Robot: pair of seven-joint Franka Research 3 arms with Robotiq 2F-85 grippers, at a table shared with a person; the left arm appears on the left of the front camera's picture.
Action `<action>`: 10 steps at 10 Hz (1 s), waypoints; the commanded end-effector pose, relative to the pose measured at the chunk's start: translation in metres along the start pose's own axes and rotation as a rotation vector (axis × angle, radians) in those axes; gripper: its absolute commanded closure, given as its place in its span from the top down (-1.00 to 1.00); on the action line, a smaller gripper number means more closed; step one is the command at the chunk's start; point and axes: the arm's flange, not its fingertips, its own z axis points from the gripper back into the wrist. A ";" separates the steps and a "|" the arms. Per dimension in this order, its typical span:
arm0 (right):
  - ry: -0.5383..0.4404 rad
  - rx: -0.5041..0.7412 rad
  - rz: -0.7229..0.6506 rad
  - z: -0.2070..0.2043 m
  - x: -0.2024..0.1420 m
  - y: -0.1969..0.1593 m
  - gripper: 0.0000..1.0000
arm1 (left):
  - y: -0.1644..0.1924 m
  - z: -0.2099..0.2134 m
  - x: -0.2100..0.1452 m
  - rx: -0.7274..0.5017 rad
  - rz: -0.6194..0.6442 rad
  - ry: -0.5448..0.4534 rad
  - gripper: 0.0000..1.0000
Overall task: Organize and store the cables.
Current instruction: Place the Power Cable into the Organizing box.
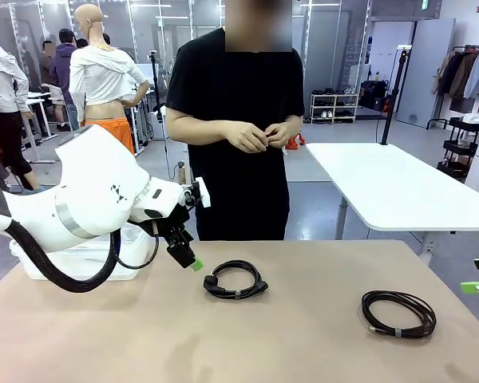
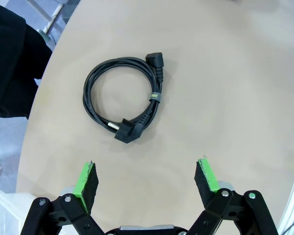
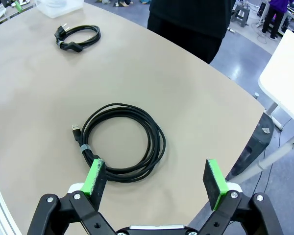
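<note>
Our black, green-padded left gripper [image 2: 147, 172] hangs with its jaws spread wide and nothing between them, above the beige tabletop [image 2: 245, 98]. Just ahead of it lies a round coil of thick black power cord [image 2: 154, 100], with an angled connector at one end, a chunky plug at the other and a small tie round its turns. Our right gripper [image 3: 154, 172] is likewise spread and empty, above a second coil: a thinner black cable [image 3: 156, 139] with a small flat connector poking out and a pale band binding it. This one lies toward the tabletop's right end, well apart from the first. We judge both coils light, soft and a little springy. Pinched by a single strand, the loops would likely sag or splay, and the smooth jacket may slip on the pads. The best hold looks to be across the gathered turns at or just beside the tie. The plugs are rigid, but taking one would leave the coil dangling.
</note>
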 end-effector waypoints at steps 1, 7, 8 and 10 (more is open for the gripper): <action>0.004 -0.005 0.008 0.001 0.001 0.000 1.00 | 0.004 -0.016 0.030 -0.077 -0.003 0.092 1.00; 0.004 -0.005 0.008 0.001 0.001 0.000 1.00 | 0.012 -0.088 0.112 -0.174 -0.187 0.396 1.00; 0.004 -0.005 0.008 0.001 0.001 0.000 1.00 | 0.014 -0.103 0.123 -0.185 -0.181 0.437 1.00; 0.004 -0.005 0.008 0.001 0.001 0.000 1.00 | 0.015 -0.126 0.127 -0.175 -0.166 0.484 1.00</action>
